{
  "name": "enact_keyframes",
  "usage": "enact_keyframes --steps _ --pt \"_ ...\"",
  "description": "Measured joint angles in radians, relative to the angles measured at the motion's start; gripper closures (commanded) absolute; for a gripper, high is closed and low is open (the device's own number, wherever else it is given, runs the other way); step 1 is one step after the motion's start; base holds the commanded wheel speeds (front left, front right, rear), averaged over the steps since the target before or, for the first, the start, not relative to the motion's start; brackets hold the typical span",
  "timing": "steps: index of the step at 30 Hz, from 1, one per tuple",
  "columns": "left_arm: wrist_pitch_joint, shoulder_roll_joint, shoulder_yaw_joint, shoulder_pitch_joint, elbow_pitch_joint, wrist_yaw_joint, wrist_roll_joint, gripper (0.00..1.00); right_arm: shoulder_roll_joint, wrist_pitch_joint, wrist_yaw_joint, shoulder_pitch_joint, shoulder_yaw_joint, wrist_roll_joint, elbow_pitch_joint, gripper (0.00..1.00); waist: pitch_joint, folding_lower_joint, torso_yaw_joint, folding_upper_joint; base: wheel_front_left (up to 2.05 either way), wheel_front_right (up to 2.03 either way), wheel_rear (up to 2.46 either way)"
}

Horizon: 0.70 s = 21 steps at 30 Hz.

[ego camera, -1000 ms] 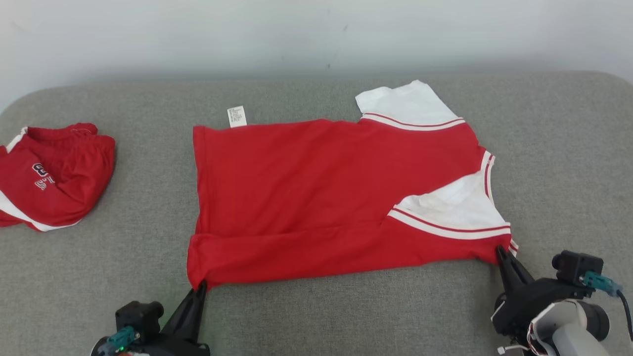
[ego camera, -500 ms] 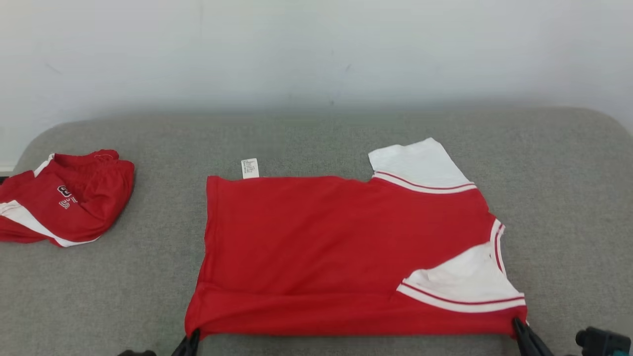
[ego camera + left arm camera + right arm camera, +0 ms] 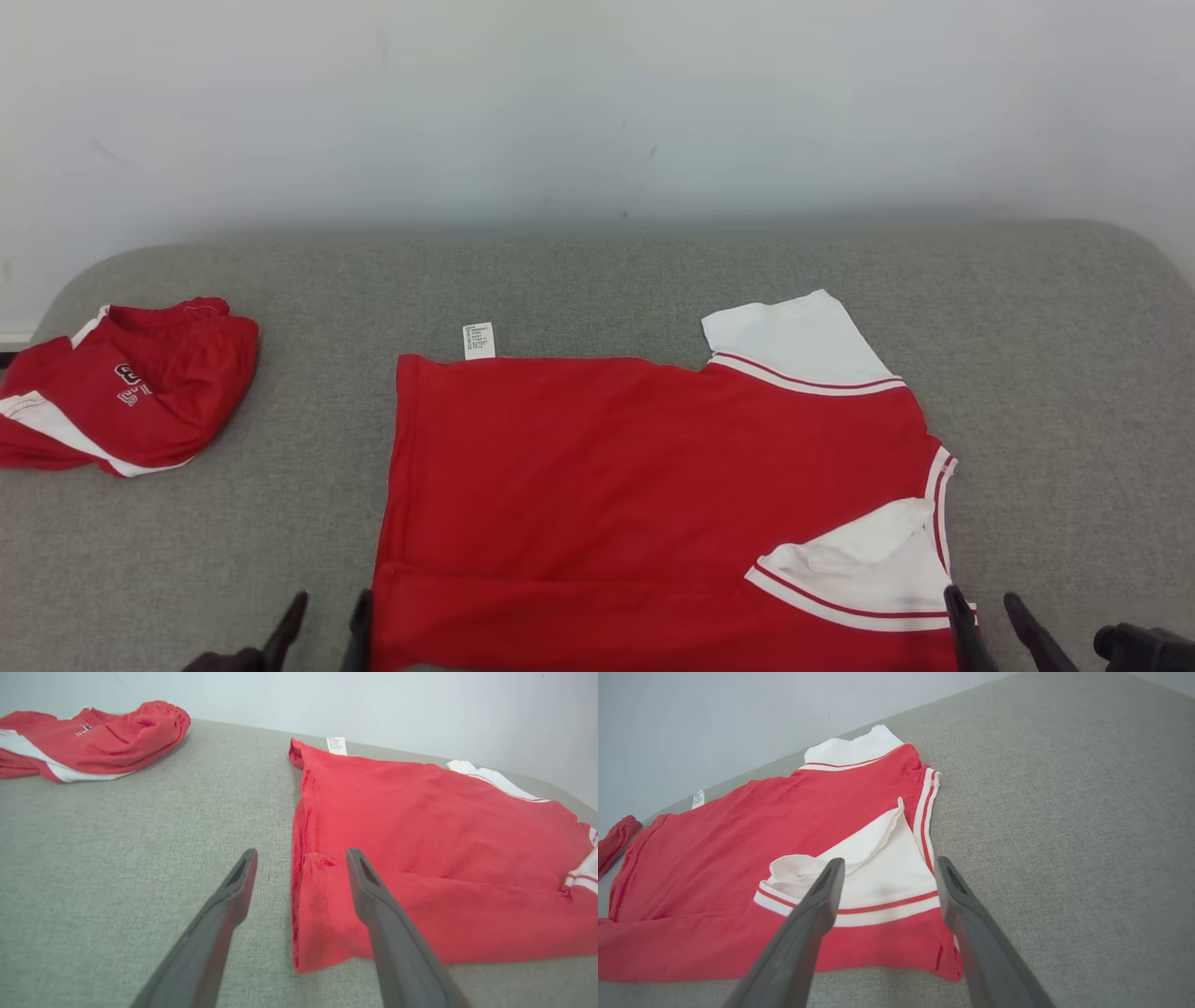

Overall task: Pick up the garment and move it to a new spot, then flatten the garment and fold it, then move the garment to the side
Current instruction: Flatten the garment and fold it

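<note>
**Both grippers spread wide at the shirt's near corners**

The red short-sleeved shirt with white, striped sleeves [image 3: 653, 485] lies spread at the centre of the grey fabric surface [image 3: 597, 271]. At lower left, the left gripper [image 3: 330, 602] holds its 2 fingers apart, straddling the hem corner. At lower right, the right gripper [image 3: 982, 597] is likewise spread, gripping nothing. The right wrist view reveals the near sleeve's rumpled cuff. A crumpled red-and-white garment [image 3: 131, 392] sits at far left.

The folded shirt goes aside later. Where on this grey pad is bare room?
Widest: right of the red T-shirt, out to the edge of the grey pad. Narrower: between the T-shirt and the crumpled red garment at left. A strip behind it, along the wall. Crowded: the near corners, at the left gripper and right gripper.
</note>
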Motion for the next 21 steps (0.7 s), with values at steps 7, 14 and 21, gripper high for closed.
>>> enact_keyframes --steps 7,14,21 --pt "0.0 -0.024 0.132 0.034 -0.137 0.021 0.097 0.0 0.018 -0.1 0.0 -0.058 0.008 -0.06 -0.055 0.0 -0.009 0.0 0.003 0.0 0.0 0.0 0.0" --pt "0.0 -0.056 0.209 0.04 -0.242 0.028 0.188 0.0 0.026 -0.224 0.0 -0.108 0.028 -0.119 -0.059 0.0 -0.013 0.0 -0.003 0.0 0.0 0.0 0.0" --pt "0.0 -0.076 0.258 0.052 -0.291 0.025 0.235 0.0 0.036 -0.284 0.0 -0.125 0.033 -0.174 -0.038 0.0 -0.017 0.0001 -0.011 0.0 0.0 0.0 0.0"
